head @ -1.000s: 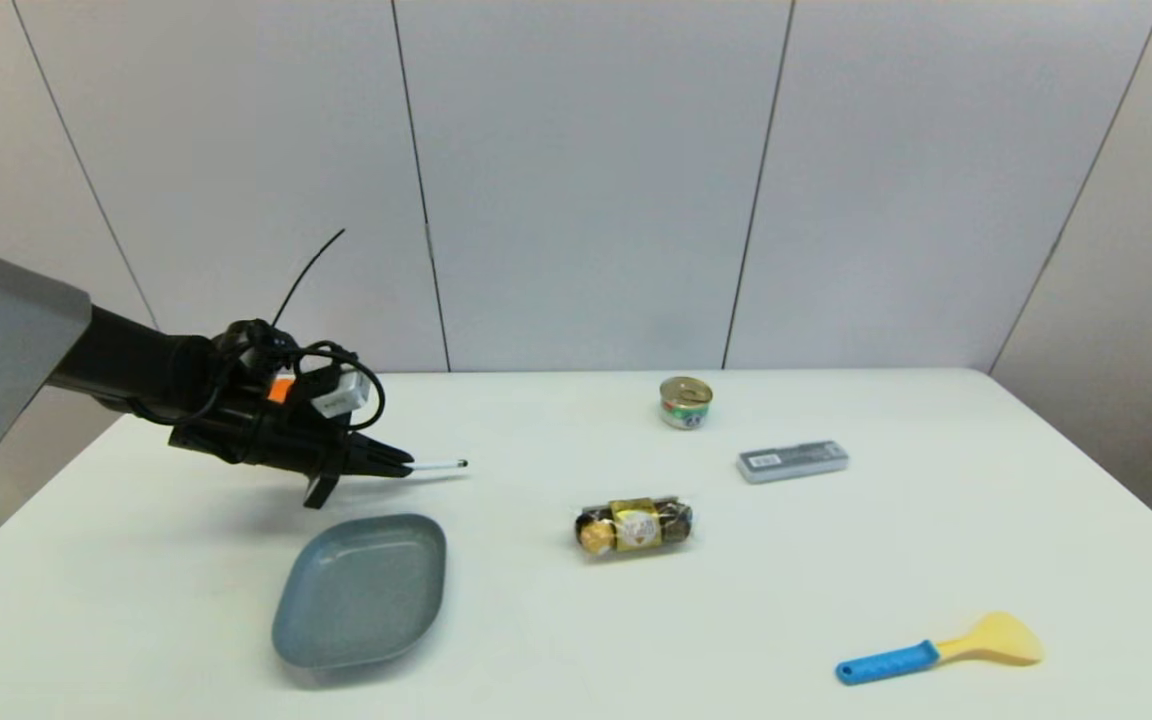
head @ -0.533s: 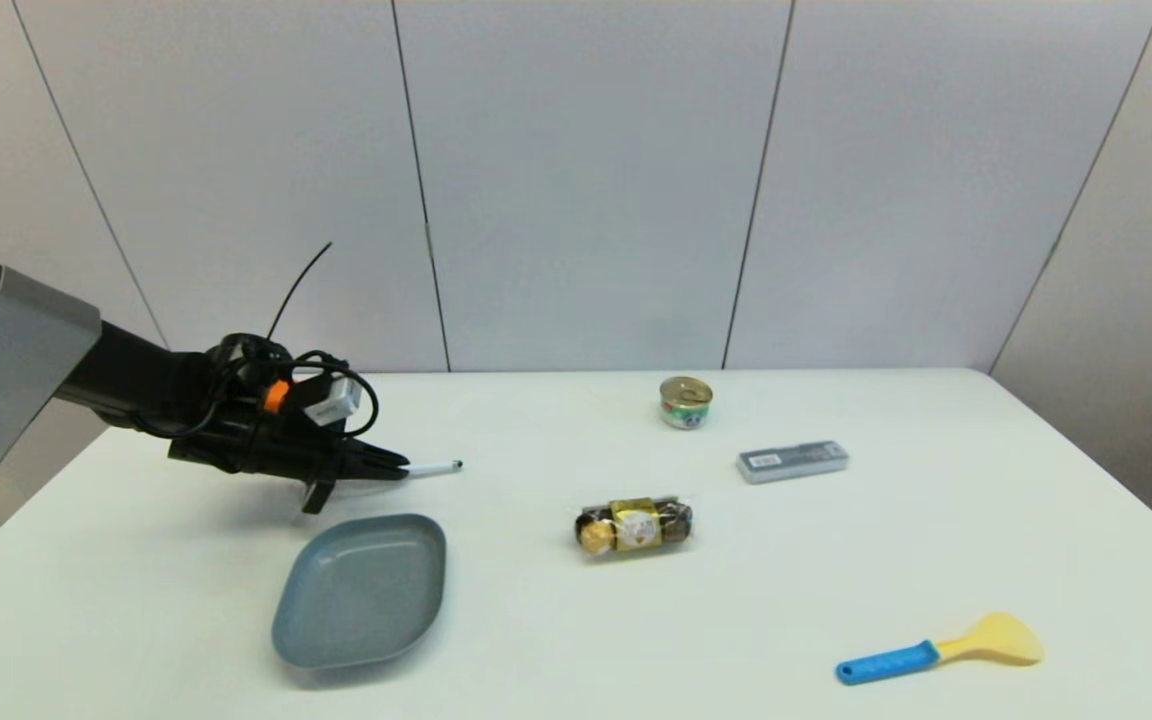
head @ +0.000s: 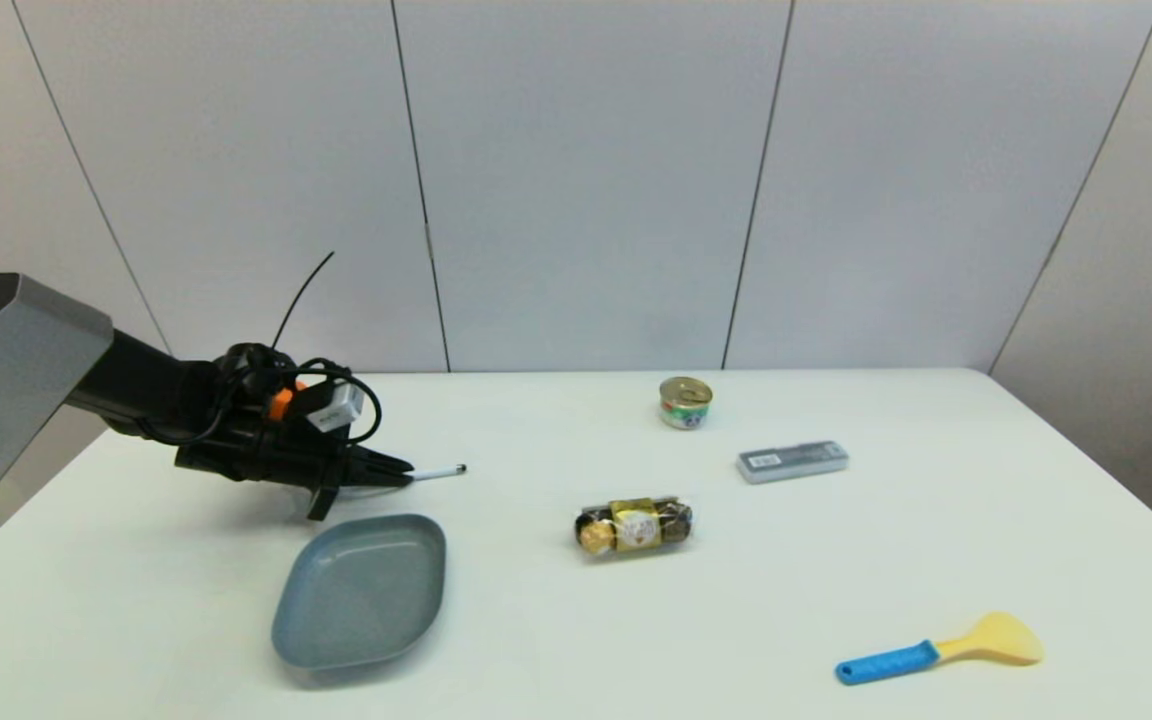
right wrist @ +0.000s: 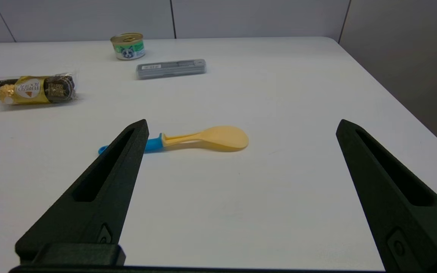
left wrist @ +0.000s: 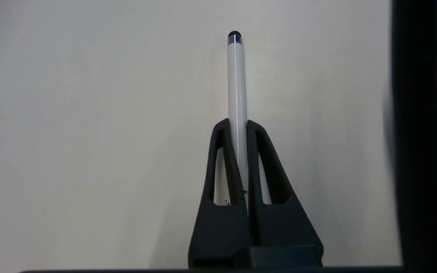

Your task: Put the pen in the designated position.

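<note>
Head view: gripping the pen (head: 439, 471) tight in the left gripper (head: 398, 473), resting beside the plate (head: 361, 590), already down on bare table (head: 536, 620), ready for letting go.

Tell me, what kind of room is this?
Probably a robot test room, not a home: a bare white table against plain grey wall panels, with unrelated items laid out, such as a can, chocolates and a spatula.

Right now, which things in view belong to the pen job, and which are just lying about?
Job: pen, clamped in the left gripper down on the table.

Lying about: grey plate, chocolate pack, tin can, grey case, spatula; right gripper, open, idle.
</note>
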{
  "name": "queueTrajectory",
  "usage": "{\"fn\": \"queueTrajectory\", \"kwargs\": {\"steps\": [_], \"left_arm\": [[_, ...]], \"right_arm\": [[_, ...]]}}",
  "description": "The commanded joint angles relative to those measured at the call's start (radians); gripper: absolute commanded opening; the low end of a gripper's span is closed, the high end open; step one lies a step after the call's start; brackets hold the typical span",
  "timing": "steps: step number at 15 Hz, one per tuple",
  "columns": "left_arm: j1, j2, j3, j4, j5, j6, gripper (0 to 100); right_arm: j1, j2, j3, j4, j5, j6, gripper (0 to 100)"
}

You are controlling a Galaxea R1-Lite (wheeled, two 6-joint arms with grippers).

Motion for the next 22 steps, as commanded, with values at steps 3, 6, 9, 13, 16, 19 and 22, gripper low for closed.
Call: {"fn": "queueTrajectory", "kwargs": {"steps": [3,6,9,13,16,19,22], "left_arm": [[0.0,0.013,0.006,0.005,-0.001,0.008,100],[0.0,-0.001,-0.003,0.009,0.002,0.001,100],[0.0,-0.039,-0.009,0.012,0.008,-0.02,100],[0.002,-0.15,-0.009,0.042,0.025,-0.054,100],[0.0,-0.268,-0.012,0.054,0.027,-0.1,100],[0.002,-0.44,-0.009,0.14,0.064,-0.163,100],[0.013,-0.609,0.002,0.23,0.091,-0.241,100]], "right_arm": [[0.0,0.0,0.002,-0.001,0.0,0.0,100],[0.0,0.0,0.002,-0.001,0.0,0.0,100],[0.0,0.0,0.002,-0.001,0.0,0.0,100],[0.0,0.0,0.002,-0.001,0.0,0.0,100],[0.0,0.0,0.002,-0.001,0.0,0.0,100],[0.0,0.0,0.002,-0.001,0.0,0.0,100],[0.0,0.0,0.002,-0.001,0.0,0.0,100]]}}
